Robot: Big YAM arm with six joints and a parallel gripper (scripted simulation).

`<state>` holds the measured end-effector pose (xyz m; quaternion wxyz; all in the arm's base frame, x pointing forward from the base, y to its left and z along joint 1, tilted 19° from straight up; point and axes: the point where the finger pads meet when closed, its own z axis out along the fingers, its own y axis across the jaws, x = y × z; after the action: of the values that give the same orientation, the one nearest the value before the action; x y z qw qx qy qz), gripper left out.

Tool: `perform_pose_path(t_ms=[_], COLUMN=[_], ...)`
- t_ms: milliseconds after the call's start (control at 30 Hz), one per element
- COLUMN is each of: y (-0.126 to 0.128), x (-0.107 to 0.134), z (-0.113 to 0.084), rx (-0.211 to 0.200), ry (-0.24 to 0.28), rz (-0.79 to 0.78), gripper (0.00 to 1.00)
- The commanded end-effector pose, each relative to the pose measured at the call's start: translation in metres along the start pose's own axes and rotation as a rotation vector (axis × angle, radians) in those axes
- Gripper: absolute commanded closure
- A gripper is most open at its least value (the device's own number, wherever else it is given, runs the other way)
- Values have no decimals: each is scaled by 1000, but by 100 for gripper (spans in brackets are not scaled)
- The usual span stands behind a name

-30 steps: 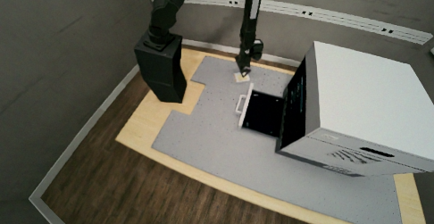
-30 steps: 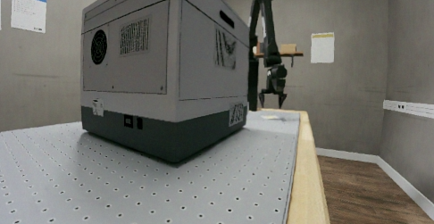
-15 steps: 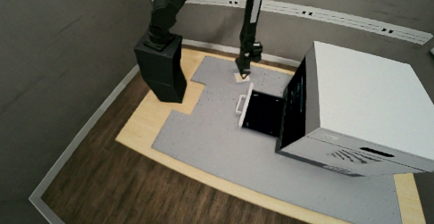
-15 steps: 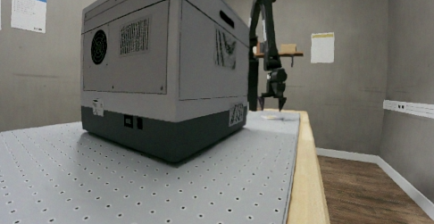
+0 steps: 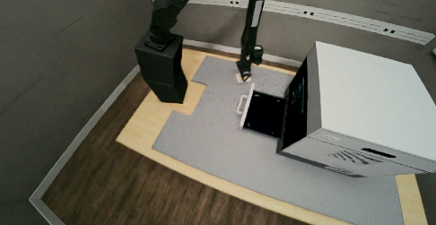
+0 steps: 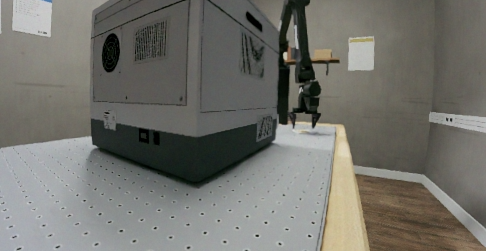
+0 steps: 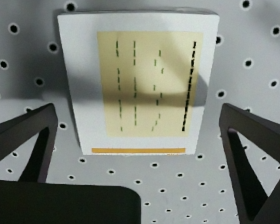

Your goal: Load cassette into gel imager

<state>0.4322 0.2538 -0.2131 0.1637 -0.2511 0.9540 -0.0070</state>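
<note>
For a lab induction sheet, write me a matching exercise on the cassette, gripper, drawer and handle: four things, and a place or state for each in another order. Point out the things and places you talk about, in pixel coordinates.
Things
1. Cassette (image 5: pixel 239 81) (image 7: pixel 81 100)
2. Gripper (image 5: pixel 245 78) (image 6: pixel 305 122) (image 7: pixel 138 112)
3. Drawer (image 5: pixel 265 112)
4. Handle (image 5: pixel 239 105)

Places and states
A. Pulled out of the imager (image 5: pixel 368 87) (image 6: pixel 145 87)
B. White, on the drawer's front
C. Open, its fingers on either side of a white-bordered slab
D. Flat on the perforated board (image 5: pixel 202 145) (image 6: pixel 150 202)

Right pairs: 1-D, 2-C, 3-A, 4-B
</note>
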Motion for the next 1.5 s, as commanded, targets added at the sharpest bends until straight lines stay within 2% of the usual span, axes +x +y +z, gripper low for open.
perform_pose_path(t_ms=[0,367,433,700,1067,1467], y=[-4,-4,0,0,0,0], x=[-3,-2,-5,-5,-5,-5], z=[6,20,13,13,13,13], rx=[0,-1,-2,-2,-2,-2], ry=[-9,-9,-11,-11,-11,-11], rz=[3,2,0,0,0,0], gripper=[0,0,0,0,22,22])
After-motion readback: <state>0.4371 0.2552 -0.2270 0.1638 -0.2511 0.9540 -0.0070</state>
